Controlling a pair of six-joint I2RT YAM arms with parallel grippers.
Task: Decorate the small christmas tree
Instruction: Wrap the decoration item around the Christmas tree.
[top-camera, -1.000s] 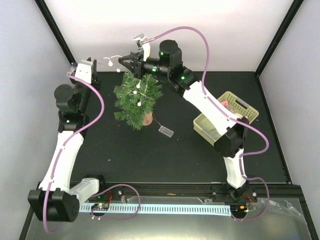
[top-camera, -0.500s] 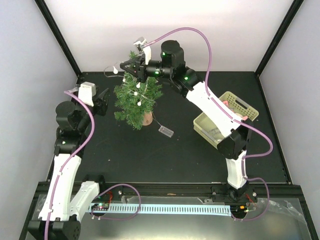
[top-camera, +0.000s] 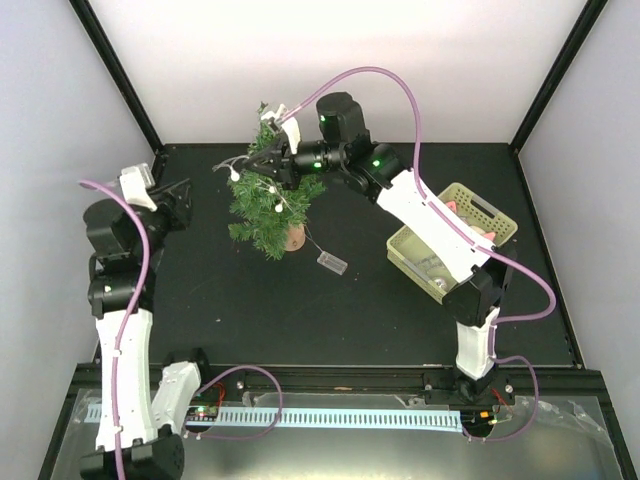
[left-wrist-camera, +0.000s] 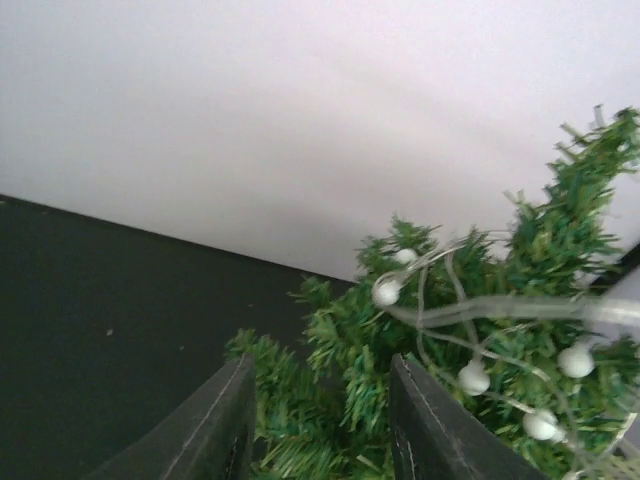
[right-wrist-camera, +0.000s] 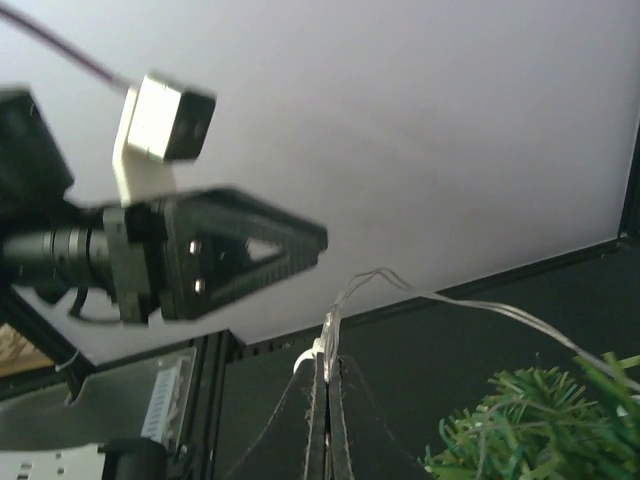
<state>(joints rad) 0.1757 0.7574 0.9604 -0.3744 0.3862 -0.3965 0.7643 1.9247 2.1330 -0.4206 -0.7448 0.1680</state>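
The small christmas tree (top-camera: 272, 205) stands on its wood stump at the back middle of the black table, and it fills the lower right of the left wrist view (left-wrist-camera: 450, 350). A light string (top-camera: 276, 190) of thin wire and white bulbs (left-wrist-camera: 386, 291) is draped over it. My right gripper (top-camera: 255, 167) hovers at the tree's upper left, shut on the wire (right-wrist-camera: 420, 290), which comes out at its tips (right-wrist-camera: 325, 362). My left gripper (top-camera: 183, 195) is left of the tree, apart from it, open (left-wrist-camera: 320, 380), with nothing between its fingers.
The string's clear battery box (top-camera: 331, 263) lies on the table right of the stump. A yellow basket (top-camera: 482, 207) with small items stands at the right. The white back wall rises just behind the tree.
My left gripper has moved toward the front of the table and down. My right gripper has carried the string down to the tree's upper left.
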